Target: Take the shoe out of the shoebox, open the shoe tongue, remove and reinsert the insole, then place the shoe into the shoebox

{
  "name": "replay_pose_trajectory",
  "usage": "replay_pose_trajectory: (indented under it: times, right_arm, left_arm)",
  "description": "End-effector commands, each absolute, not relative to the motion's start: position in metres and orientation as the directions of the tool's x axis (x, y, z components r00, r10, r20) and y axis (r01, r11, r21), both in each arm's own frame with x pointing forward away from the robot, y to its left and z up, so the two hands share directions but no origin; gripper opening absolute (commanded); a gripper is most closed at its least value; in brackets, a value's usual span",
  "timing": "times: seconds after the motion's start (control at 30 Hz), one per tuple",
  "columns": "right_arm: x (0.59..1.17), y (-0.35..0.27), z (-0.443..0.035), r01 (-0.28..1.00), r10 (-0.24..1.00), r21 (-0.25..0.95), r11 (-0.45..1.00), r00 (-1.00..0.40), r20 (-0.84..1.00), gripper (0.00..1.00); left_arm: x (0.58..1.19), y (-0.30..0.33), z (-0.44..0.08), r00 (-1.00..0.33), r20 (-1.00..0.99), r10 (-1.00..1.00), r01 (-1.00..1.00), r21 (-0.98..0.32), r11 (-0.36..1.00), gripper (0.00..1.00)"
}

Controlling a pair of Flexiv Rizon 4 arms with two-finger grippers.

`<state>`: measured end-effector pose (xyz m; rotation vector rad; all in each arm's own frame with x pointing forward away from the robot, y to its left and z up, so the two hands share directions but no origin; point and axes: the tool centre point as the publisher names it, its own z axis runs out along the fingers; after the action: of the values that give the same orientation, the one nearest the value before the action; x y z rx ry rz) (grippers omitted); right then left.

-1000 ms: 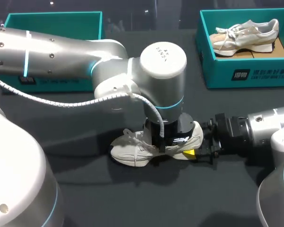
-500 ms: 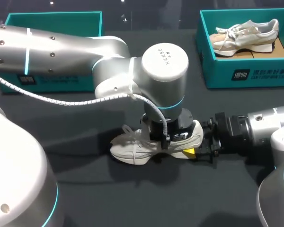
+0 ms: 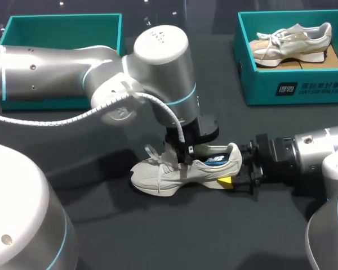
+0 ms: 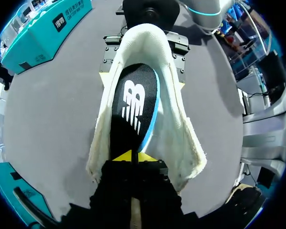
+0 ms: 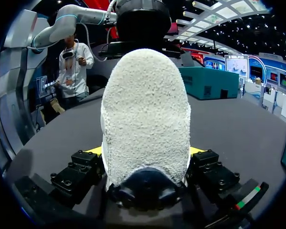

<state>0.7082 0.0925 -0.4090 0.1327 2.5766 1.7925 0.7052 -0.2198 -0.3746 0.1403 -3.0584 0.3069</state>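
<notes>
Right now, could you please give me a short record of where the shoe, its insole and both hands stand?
shoe: on its sole on the table, outside any box, heel toward the right arm
insole: lying in the shoe, middle at the left hand's tips
left hand: above the shoe's opening, shut on the insole's middle
right hand: shut on the shoe's heel, one finger each side
second shoe: lying in the shoebox at far right

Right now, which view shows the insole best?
The left wrist view: it looks straight into the shoe onto the dark insole. The head view shows only a sliver; in the right wrist view the heel hides it.
</notes>
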Motion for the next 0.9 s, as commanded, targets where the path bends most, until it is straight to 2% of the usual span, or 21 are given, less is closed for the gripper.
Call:
replay_pose_trajectory:
  times: [0.03,0.33,0.63,0.9]
  right_arm:
    - [0.705,0.094,-0.409,0.069,0.070,0.935,0.348,-0.996,0.047,0.00]
    - [0.705,0.094,-0.409,0.069,0.070,0.935,0.348,-0.996,0.047,0.00]
    - [0.705,0.094,-0.409,0.069,0.070,0.935,0.348,-0.996,0.047,0.00]
    - [0.705,0.094,-0.409,0.069,0.070,0.935,0.348,-0.996,0.047,0.00]
  left_arm:
    - [0.705,-0.203,-0.362,-0.992,0.102,-0.076,-0.103,-0.292,0.951,0.00]
    - [0.702,-0.197,-0.349,-0.974,0.207,-0.090,-0.162,-0.365,0.917,0.00]
    - [0.695,-0.215,-0.324,-0.976,0.208,-0.070,-0.158,-0.440,0.884,0.00]
    - [0.698,-0.244,-0.321,-0.980,0.164,-0.108,-0.172,-0.448,0.877,0.00]
